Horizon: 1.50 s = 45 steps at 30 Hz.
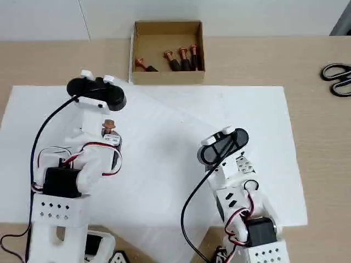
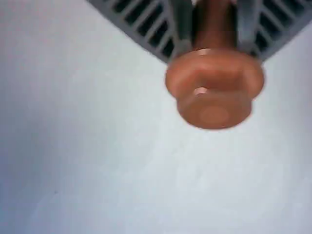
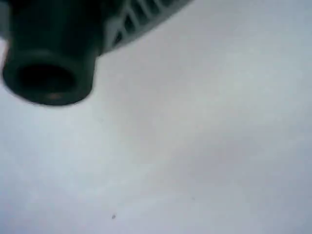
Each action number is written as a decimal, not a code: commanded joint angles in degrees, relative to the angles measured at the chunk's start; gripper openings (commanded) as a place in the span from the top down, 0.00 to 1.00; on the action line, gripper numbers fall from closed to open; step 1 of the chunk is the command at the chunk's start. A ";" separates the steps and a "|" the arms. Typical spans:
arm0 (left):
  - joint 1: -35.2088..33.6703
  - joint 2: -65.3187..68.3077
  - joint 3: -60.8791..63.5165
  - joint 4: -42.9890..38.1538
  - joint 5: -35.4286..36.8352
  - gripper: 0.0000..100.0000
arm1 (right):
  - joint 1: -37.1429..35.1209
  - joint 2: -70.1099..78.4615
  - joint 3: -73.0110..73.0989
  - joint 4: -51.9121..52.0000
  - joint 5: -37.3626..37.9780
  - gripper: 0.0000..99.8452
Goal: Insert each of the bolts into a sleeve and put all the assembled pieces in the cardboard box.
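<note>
A copper bolt [image 2: 214,87] is held head-up between grey fingers [image 2: 146,19], with my left gripper [image 2: 214,29] shut on its shank just above the white sheet. From above, the bolt [image 1: 108,125] shows at the left arm's tip, over the sheet's left part. In the right wrist view a black sleeve [image 3: 48,58] is gripped, its open bore facing the camera, and my right gripper [image 3: 73,19] is shut on it. The right arm's wrist [image 1: 222,145] is right of centre and hides the sleeve from above. The cardboard box [image 1: 133,52] at the back holds several assembled pieces [image 1: 181,59].
A white paper sheet [image 1: 164,159] covers the table under both arms. Scissors [image 1: 337,78] lie at the far right edge on bare wood. Cables trail from both arm bases near the front edge.
</note>
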 commanded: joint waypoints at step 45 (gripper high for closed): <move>0.09 -1.41 -4.79 2.81 11.25 1.00 | -0.22 26.59 -30.33 9.45 4.66 1.00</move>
